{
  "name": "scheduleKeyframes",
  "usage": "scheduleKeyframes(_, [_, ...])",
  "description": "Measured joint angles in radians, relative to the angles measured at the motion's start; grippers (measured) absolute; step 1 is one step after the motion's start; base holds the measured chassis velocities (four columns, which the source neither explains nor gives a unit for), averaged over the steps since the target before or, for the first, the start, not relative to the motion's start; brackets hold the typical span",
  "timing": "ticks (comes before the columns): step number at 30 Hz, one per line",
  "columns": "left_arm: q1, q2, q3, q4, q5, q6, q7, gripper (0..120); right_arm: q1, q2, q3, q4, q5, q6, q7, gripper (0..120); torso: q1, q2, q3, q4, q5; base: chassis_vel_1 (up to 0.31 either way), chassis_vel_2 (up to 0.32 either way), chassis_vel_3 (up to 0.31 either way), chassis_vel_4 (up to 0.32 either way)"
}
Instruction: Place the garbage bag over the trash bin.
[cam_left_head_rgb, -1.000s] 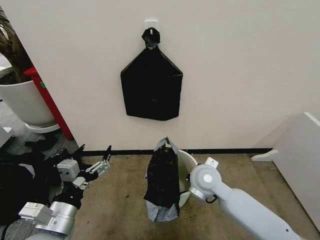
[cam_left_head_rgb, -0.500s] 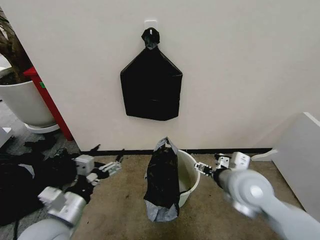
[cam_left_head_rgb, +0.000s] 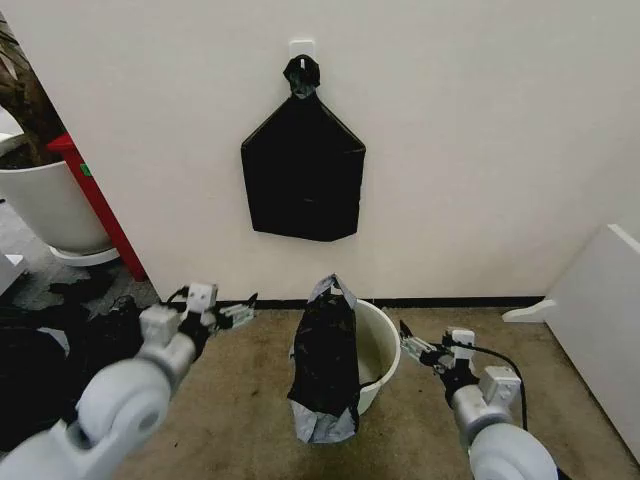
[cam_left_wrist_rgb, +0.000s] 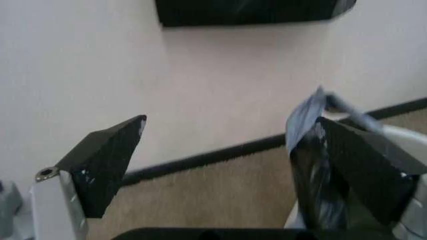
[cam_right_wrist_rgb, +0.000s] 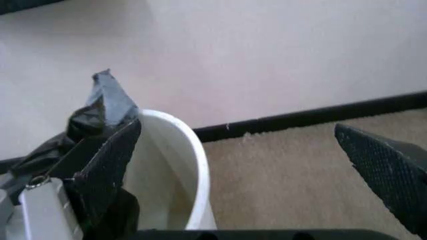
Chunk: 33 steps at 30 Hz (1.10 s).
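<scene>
The garbage bag (cam_left_head_rgb: 325, 365), crinkly black with a greyish peak, hangs draped over the left side of the trash bin (cam_left_head_rgb: 380, 345), reaching down to the floor. The bin is a small white bucket standing by the wall, its inside visible. My left gripper (cam_left_head_rgb: 242, 313) is open, low and to the left of the bag, apart from it. My right gripper (cam_left_head_rgb: 415, 347) is open just right of the bin's rim. In the left wrist view the open gripper (cam_left_wrist_rgb: 247, 170) faces the bag (cam_left_wrist_rgb: 308, 131). From the right wrist, the gripper (cam_right_wrist_rgb: 247, 170) faces the bin (cam_right_wrist_rgb: 183, 165) and the bag (cam_right_wrist_rgb: 100, 107).
A flat black bundle of bags (cam_left_head_rgb: 303, 180) hangs from a wall hook above the bin. A large white plant pot (cam_left_head_rgb: 45, 205) and a red post (cam_left_head_rgb: 100, 215) stand at the left, with dark clutter (cam_left_head_rgb: 40, 370) on the floor. A white panel (cam_left_head_rgb: 600, 310) stands at the right.
My left gripper has moved right, closer to the bag. My right arm has drawn back from the bin, its gripper now pointing at the rim from the right. Bag and bin are unmoved.
</scene>
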Motion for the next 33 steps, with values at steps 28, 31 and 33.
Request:
scheduleKeyframes(28, [-0.453, -0.139, 0.626, 0.192, -0.489, 0.156, -0.661, 100, 0.082, 0.072, 0.002, -0.115, 0.222, -0.033, 0.170, 100, 0.000, 0.000, 0.000, -0.0003, 0.0000, 0.000, 0.000, 0.000, 0.000])
scheduleKeyframes(31, [-0.459, -0.158, 0.645, 0.211, -0.515, 0.155, -0.694, 100, 0.084, 0.075, 0.004, -0.115, 0.240, -0.034, 0.179, 100, 0.000, 0.000, 0.000, -0.0002, 0.0000, 0.000, 0.000, 0.000, 0.000])
scheduleKeyframes(33, [-0.456, -0.169, 0.649, 0.219, -0.525, 0.154, -0.714, 100, 0.086, 0.074, 0.004, -0.113, 0.250, -0.035, 0.187, 100, 0.000, 0.000, 0.000, -0.0002, 0.0001, 0.000, 0.000, 0.000, 0.000])
